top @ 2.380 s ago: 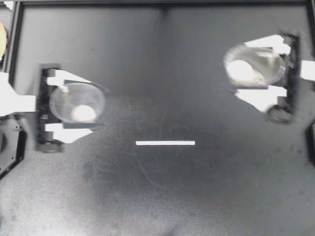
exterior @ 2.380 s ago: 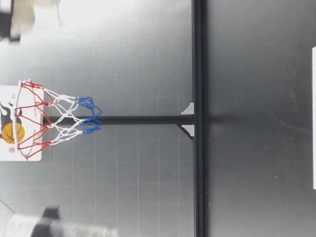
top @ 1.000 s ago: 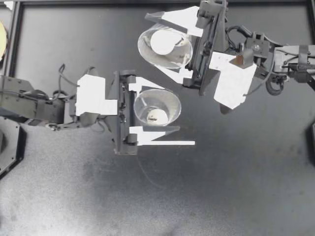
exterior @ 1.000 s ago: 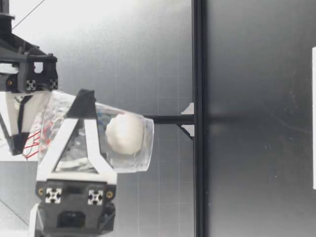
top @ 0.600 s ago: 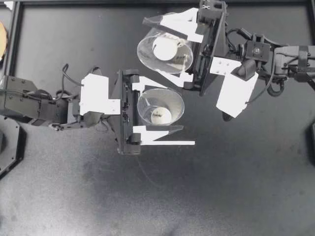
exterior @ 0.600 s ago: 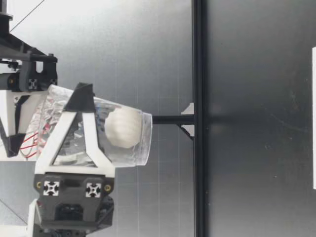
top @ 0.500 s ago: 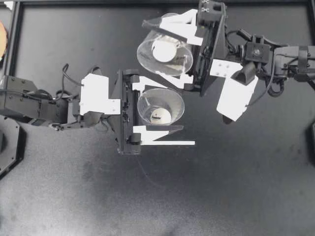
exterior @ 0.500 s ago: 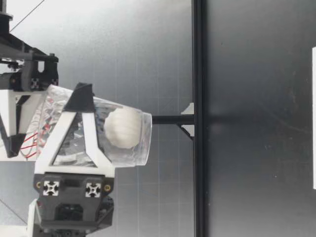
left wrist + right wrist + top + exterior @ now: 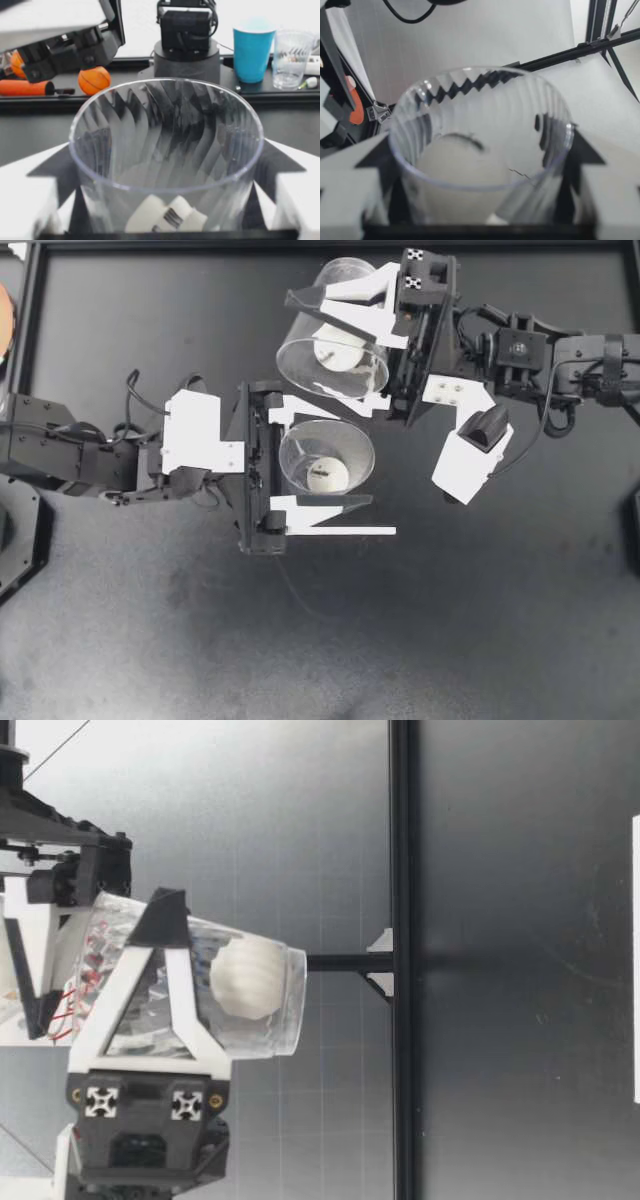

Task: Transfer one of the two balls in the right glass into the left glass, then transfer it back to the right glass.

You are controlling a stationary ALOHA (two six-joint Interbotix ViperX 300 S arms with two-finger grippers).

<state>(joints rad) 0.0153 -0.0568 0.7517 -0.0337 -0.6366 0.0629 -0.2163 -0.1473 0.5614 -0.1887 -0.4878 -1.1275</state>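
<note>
Table [image 9: 450,620]: left glass [image 9: 348,444], right glass [image 9: 300,356], two balls [image 9: 326,476] [image 9: 335,346].

The clear ribbed left glass [image 9: 354,443] stands about upright, clamped between the left fingers [image 9: 310,508], with a white ball [image 9: 328,476] at its bottom, while the matching right glass [image 9: 296,352], gripped between the right fingers [image 9: 350,285], is tipped mouth-first toward it, a second ball [image 9: 338,345] inside.

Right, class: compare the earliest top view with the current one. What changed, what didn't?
My left gripper, shut on the left glass, and my right gripper, shut on the right glass, have swung from the table's sides to its middle. The right glass has tipped toward the left one. Unchanged: both grips, a ball in the right glass, another in the left, the white strip.
</note>
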